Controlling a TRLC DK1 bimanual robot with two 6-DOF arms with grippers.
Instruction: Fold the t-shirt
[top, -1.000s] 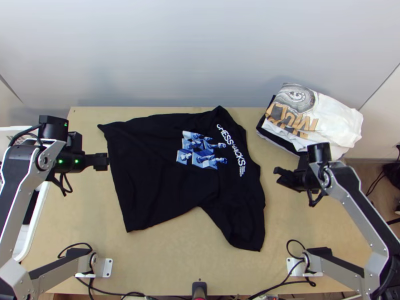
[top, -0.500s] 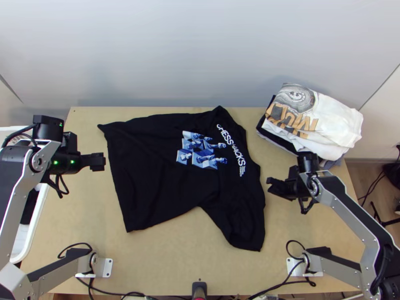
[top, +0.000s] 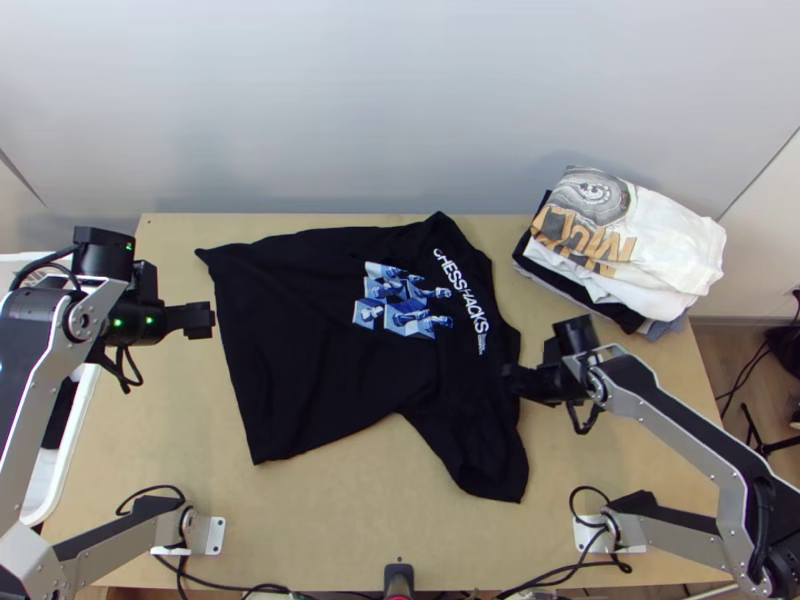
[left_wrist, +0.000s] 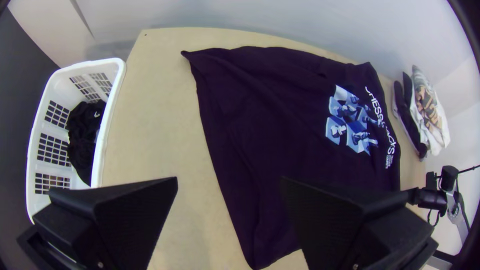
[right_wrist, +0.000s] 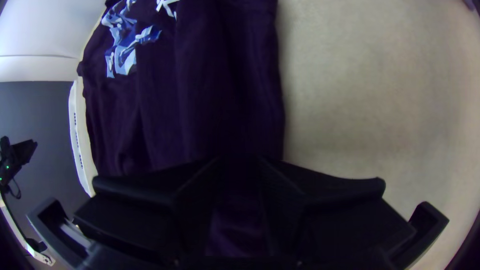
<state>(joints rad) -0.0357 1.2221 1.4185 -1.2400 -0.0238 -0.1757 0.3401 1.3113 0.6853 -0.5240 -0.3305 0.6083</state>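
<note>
The black t-shirt (top: 330, 340) lies spread on the table, its blue and white print toward the right and one sleeve pointing to the near edge. My left gripper (top: 208, 320) is just off the shirt's left edge; in the left wrist view that gripper (left_wrist: 230, 200) stands open with nothing between its fingers. My right gripper (top: 512, 380) is over the shirt's right edge near the sleeve. In the right wrist view the same gripper (right_wrist: 240, 170) is open, its fingers a small gap apart, with dark cloth (right_wrist: 200, 100) below and between them; contact is unclear.
A stack of folded clothes (top: 630, 240), white on top, sits at the table's far right corner. A white basket (left_wrist: 110, 115) with dark cloth inside stands beyond the table's left side. Bare table (top: 330, 520) lies between the shirt and the near edge.
My right gripper has moved left and slightly nearer, from beside the shirt to over its right edge. The left gripper has shifted only a little. The shirt lies as before.
</note>
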